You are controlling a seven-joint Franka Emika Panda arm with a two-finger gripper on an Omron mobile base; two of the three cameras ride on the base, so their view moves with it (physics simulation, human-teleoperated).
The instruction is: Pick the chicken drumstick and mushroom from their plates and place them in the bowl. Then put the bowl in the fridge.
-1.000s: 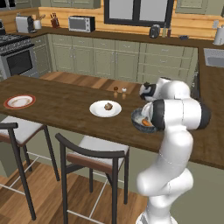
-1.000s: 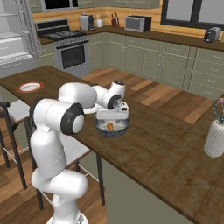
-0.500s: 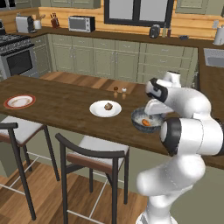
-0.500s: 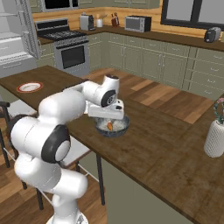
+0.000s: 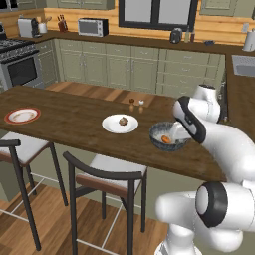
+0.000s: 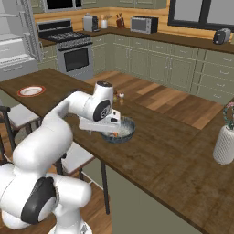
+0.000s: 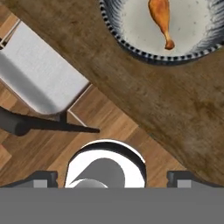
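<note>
With the chicken drumstick (image 7: 162, 19) already lying in the bowl (image 5: 169, 136) and the gripper (image 7: 112, 178) spread empty just above its rim, the mushroom (image 5: 122, 120) waits on the white plate (image 5: 120, 124) beside the bowl — a low swing toward it could clip the rim and shove the bowl along the counter (image 5: 74, 117).

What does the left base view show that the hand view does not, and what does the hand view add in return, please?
Left base view alone: the mushroom sitting on the plain white plate, the red-rimmed plate at the far left of the counter, the two small shakers, and the arm reaching over the bowl.

Hand view alone: a top-down look along the hand, with the drumstick's thin bone end clear of the bowl's wall, and the stool seat below the counter edge.

Both: the chicken drumstick lying inside the bowl on the wooden counter.
</note>
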